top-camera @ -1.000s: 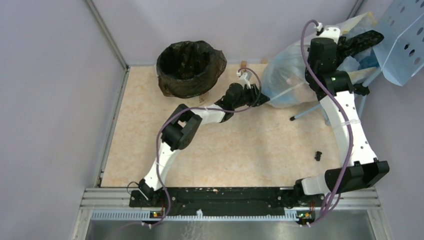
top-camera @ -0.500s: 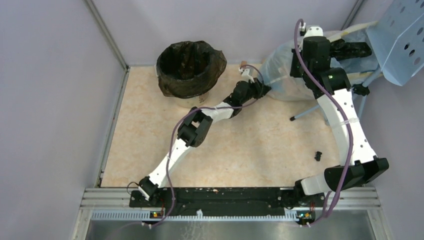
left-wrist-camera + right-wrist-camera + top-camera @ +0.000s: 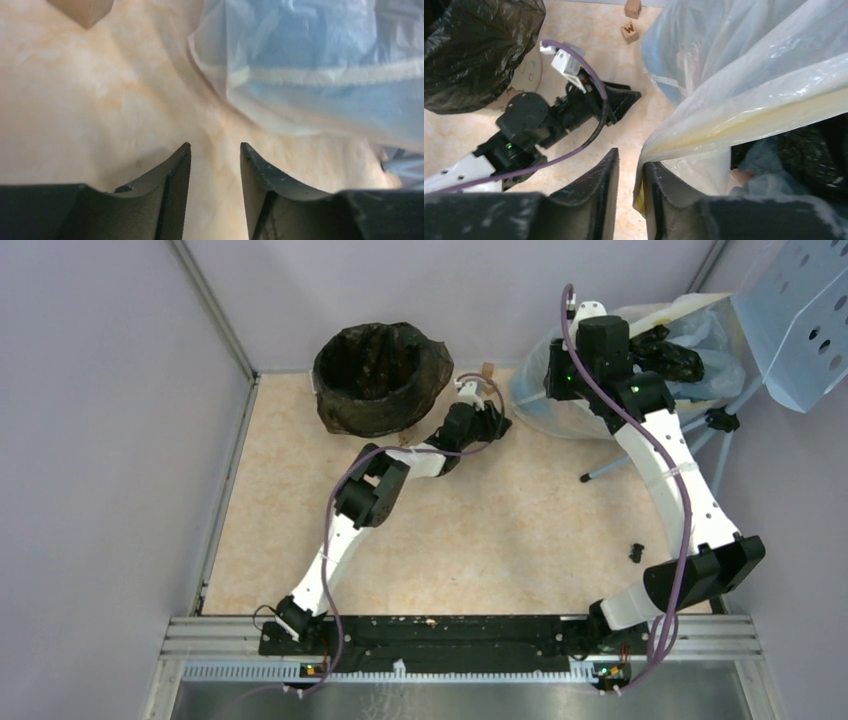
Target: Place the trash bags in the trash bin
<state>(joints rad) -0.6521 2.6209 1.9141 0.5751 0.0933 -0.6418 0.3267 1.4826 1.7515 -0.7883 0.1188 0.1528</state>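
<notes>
The trash bin (image 3: 380,380), cream with a black liner, stands at the far left; its liner also shows in the right wrist view (image 3: 474,45). Black trash bags (image 3: 670,352) lie inside the large translucent sack (image 3: 560,415), dark in the right wrist view (image 3: 814,150). My right gripper (image 3: 553,375) hangs at the sack's left rim. It (image 3: 631,156) is narrowly open, and the sack's rim (image 3: 724,125) drapes over its right finger. My left gripper (image 3: 495,425) is open and empty (image 3: 214,147) low over the floor, just short of the sack (image 3: 320,75).
A perforated light-blue panel (image 3: 800,320) on thin legs stands at the far right. Small wooden blocks (image 3: 629,31) lie between the bin and the sack; one shows in the top view (image 3: 487,369). A small black part (image 3: 636,552) lies on the floor at right.
My right gripper moved left, and the sack with the black bags shifted left with it. My left gripper drew back to the left, away from the sack.
</notes>
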